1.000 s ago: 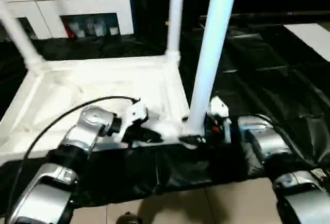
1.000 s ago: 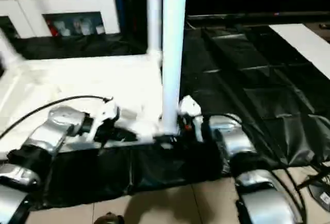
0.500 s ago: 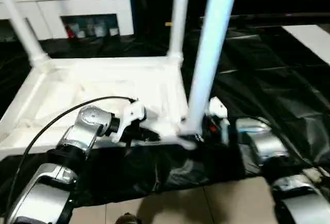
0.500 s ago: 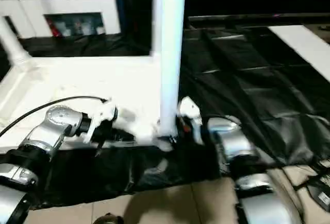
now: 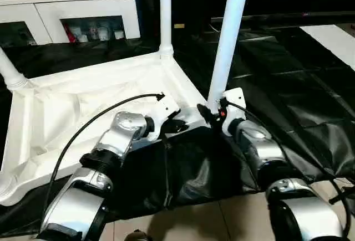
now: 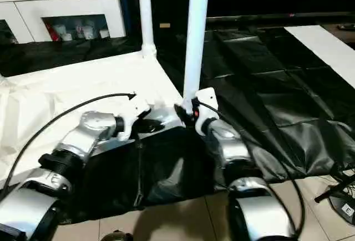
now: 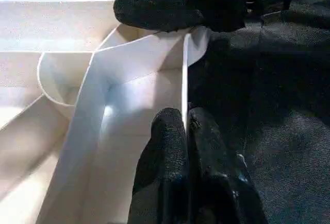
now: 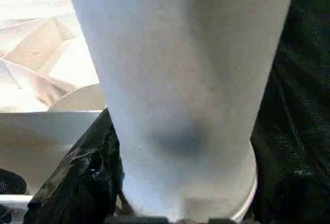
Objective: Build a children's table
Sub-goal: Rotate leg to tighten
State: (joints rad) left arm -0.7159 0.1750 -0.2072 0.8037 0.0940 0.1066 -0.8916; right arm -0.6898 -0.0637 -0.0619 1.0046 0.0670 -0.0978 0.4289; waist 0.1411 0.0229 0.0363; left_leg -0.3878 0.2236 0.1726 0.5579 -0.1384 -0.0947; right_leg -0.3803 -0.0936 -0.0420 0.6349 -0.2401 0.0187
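Note:
The children's table [image 5: 83, 102] lies upside down on a black sheet, its ribbed underside facing up. One white leg [image 5: 165, 14] stands in the far corner socket and another [image 5: 8, 69] in the left one. A third leg [image 5: 226, 47] rises, slightly tilted, from the near right corner. My right gripper [image 5: 212, 114] is shut on this leg's base, with one black finger [image 8: 82, 172] pressed against the tube [image 8: 180, 80]. My left gripper [image 5: 176, 124] is shut on the thin rim wall [image 7: 184, 64] just left of that corner, and its fingertips [image 7: 170, 126] pinch the wall.
A white glass-doored cabinet [image 5: 77, 14] stands at the back left. The black sheet [image 5: 288, 86] spreads to the right, with a white panel [image 5: 333, 36] at its far right edge. Tan floor tiles [image 5: 222, 224] show in front. A black cable [image 5: 100, 116] loops over my left forearm.
The table and both arms have shifted, but the camera has not moved. Both grippers keep their holds, the left on the rim and the right on the leg's base at the near right corner.

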